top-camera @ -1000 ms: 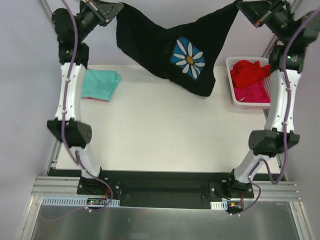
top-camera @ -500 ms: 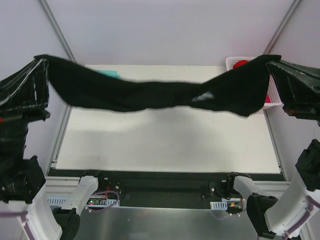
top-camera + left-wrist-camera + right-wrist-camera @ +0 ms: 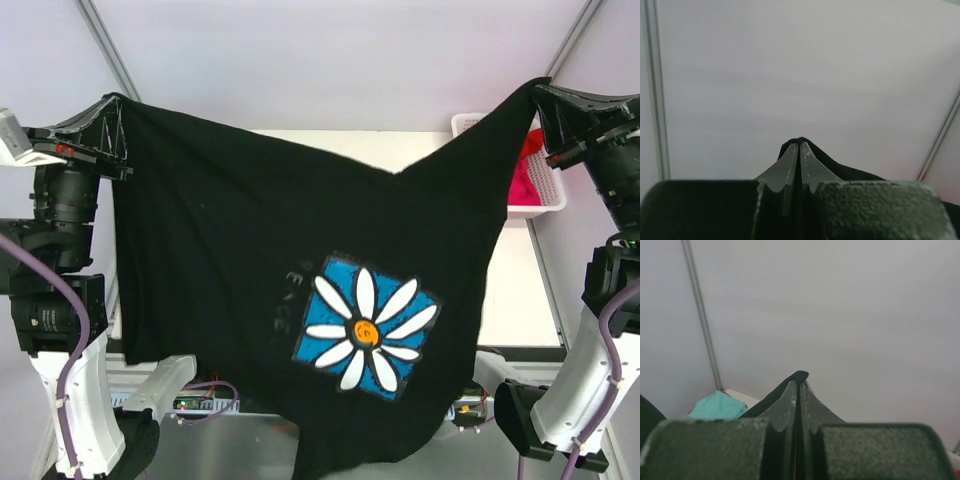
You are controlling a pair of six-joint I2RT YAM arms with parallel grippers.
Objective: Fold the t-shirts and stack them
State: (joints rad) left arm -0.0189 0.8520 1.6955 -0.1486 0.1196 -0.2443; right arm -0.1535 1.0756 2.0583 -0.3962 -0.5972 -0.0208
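The black t-shirt [image 3: 220, 260] is soft, matt cloth; its flower print [image 3: 365, 325] looks flatter and smoother. The left fingers [image 3: 790, 167] and right fingers [image 3: 789, 407] are dull dark plastic, scuffed grey along the inner edges where the cloth is pinched. Beside the right fingers, the basket [image 3: 545, 207] is white slotted plastic with a faint sheen. Below them, the table [image 3: 520, 290] is smooth, matt white.

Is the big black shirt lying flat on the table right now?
No, the black shirt hangs spread in the air, pinched at its top corners by the left gripper and the right gripper.
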